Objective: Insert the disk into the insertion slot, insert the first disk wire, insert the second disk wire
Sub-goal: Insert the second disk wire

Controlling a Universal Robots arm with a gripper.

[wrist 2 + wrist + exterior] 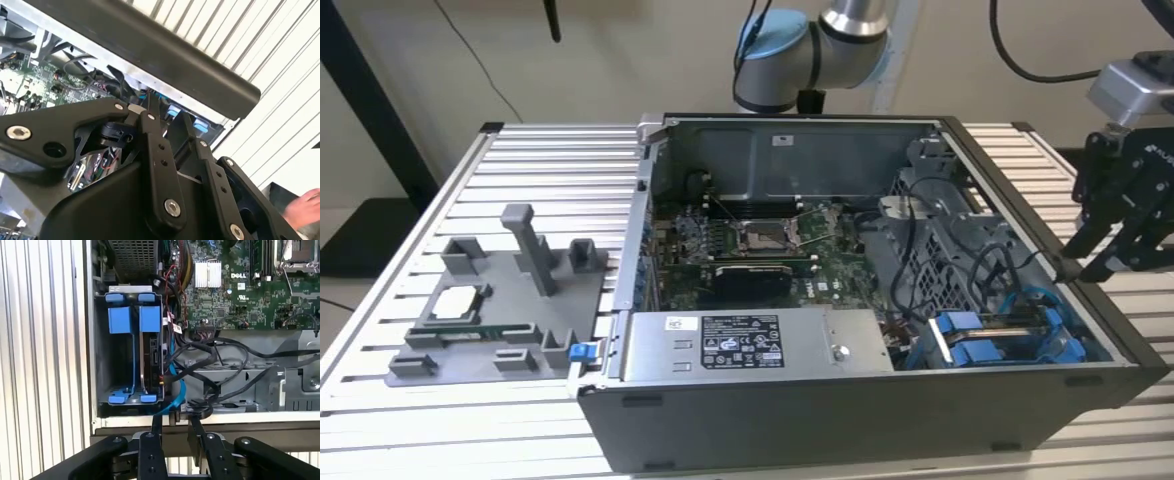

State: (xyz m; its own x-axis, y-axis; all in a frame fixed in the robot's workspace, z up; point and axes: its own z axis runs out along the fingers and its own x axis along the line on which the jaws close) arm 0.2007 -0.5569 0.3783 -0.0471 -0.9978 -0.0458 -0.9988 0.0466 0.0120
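The disk [150,357] stands on edge inside the insertion slot [100,340], held by blue carrier tabs [149,319]. In the exterior view the disk [1003,323] sits in the bay [1067,335] at the case's near corner, on the exterior view's right. A blue wire [176,385] and black wires [220,347] loop beside the disk's edge; I cannot tell whether they are plugged in. My gripper [175,422] hovers just outside the case wall next to the bay, fingers a small gap apart with the end of a black cable between them. It also appears as the black gripper [1087,265] and gripper [167,112].
The open computer case [854,420] rests on a slatted table. Inside are the motherboard [747,240] and a grey power-supply box [754,345]. A grey fixture tray [494,310] lies on the exterior view's left. A person's hand [305,205] is near the gripper.
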